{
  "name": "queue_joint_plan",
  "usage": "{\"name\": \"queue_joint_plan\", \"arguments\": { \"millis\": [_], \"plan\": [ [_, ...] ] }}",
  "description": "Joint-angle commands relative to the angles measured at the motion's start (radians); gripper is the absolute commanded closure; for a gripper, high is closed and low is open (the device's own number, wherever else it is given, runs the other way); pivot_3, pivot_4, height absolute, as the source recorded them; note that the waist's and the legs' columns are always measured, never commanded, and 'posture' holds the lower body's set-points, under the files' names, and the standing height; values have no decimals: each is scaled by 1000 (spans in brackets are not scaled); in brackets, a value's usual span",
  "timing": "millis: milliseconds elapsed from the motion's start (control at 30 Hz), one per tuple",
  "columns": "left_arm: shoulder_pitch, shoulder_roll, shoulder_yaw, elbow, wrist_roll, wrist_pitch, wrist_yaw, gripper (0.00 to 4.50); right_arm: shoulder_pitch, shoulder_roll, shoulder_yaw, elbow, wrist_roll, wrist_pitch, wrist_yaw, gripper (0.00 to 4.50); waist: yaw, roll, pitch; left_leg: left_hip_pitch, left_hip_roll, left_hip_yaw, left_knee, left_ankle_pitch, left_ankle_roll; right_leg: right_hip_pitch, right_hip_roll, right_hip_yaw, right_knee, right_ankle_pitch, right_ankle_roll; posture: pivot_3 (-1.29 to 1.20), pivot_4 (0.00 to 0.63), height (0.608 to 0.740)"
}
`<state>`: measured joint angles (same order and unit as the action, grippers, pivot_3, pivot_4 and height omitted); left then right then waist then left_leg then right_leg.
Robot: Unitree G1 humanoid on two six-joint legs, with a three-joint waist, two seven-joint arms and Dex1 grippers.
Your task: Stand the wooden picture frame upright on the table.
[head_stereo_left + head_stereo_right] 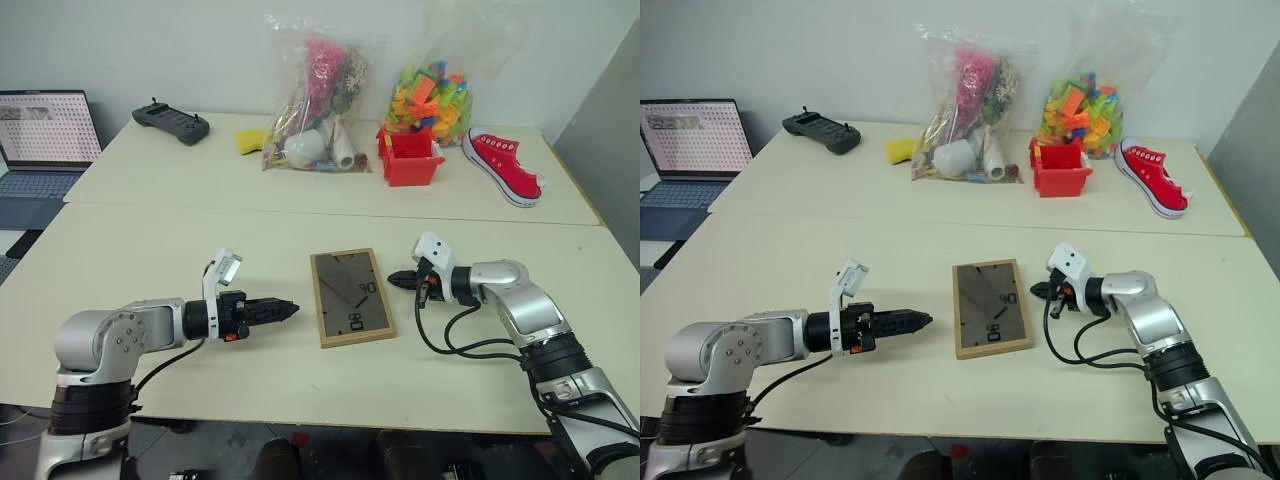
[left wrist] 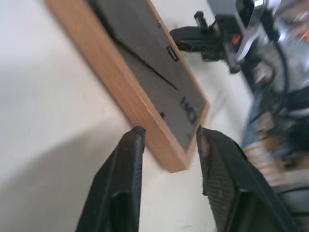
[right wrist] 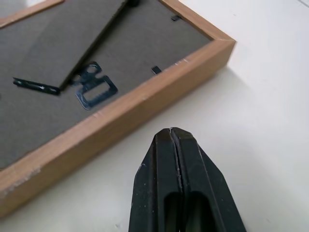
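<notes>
Cream tabletop (image 1: 150, 250), a second one butted behind it against a white wall — laptop (image 1: 45, 150), black controller (image 1: 171, 123), two plastic bags (image 1: 315, 95), red bin (image 1: 410, 158) and red shoe (image 1: 503, 165) at the back. Wooden picture frame (image 1: 350, 296) lies flat, dark back up, mid-tabletop between both hands. Left hand (image 1: 290, 309) just beside its left edge, fingers partly apart, holding nothing. Right hand (image 1: 395, 279) near the far right corner, fingers pressed together, empty. Frame's long axis runs near-to-far, slightly skewed.
</notes>
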<state>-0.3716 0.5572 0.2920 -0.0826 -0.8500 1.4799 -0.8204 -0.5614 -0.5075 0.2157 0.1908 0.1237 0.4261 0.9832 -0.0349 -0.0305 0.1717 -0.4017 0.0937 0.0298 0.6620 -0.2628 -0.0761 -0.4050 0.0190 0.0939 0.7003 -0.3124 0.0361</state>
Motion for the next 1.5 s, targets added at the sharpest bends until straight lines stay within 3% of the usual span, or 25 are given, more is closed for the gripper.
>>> {"name": "queue_joint_plan", "arguments": {
  "millis": [33,333,467,633,933,1167,1300,1500],
  "plan": [
    [-19,-43,59,34,-48,115,60,1763,29,3,-11,-88,25,12,-1,4500,0,0,0,0,0,0,0,0,0,0,0,0,0,0,0,0,150,740],
    [31,-160,25,54,-88,134,153,50,85,95,49,-215,25,92,-71,4500,-17,1,-1,1,1,0,0,0,-1,0,1,1,2,0,0,0,150,740],
    [37,-241,21,34,-69,129,205,15,66,149,45,-228,39,131,-115,4500,-14,1,-2,2,0,0,0,0,-1,1,-1,1,2,0,0,0,150,740],
    [22,-264,30,45,-56,92,234,15,78,133,38,-225,26,127,-114,4500,4,1,-2,1,-3,0,0,0,-1,1,-3,1,1,0,0,0,150,740],
    [-1,-251,90,34,-114,123,235,1771,98,81,2,-200,17,100,-137,4500,2,0,-2,1,-3,0,0,0,-1,1,-2,1,1,0,0,0,150,740],
    [-18,-239,113,-2,-134,122,249,3122,21,48,-97,-185,77,123,-139,4500,1,0,-2,1,-2,0,0,0,-1,0,-2,1,1,0,0,0,150,740],
    [-35,-181,35,-65,-118,43,201,3180,-68,80,-202,-286,316,343,-74,3513,0,0,-1,1,-2,0,-1,0,-1,0,-2,1,1,0,0,0,150,740],
    [-91,-76,-102,-109,-60,-162,65,3180,-192,126,-230,-277,435,457,-97,2164,2,0,0,0,-2,0,-1,1,-2,0,-2,1,-1,0,0,0,150,740]
  ]
}}
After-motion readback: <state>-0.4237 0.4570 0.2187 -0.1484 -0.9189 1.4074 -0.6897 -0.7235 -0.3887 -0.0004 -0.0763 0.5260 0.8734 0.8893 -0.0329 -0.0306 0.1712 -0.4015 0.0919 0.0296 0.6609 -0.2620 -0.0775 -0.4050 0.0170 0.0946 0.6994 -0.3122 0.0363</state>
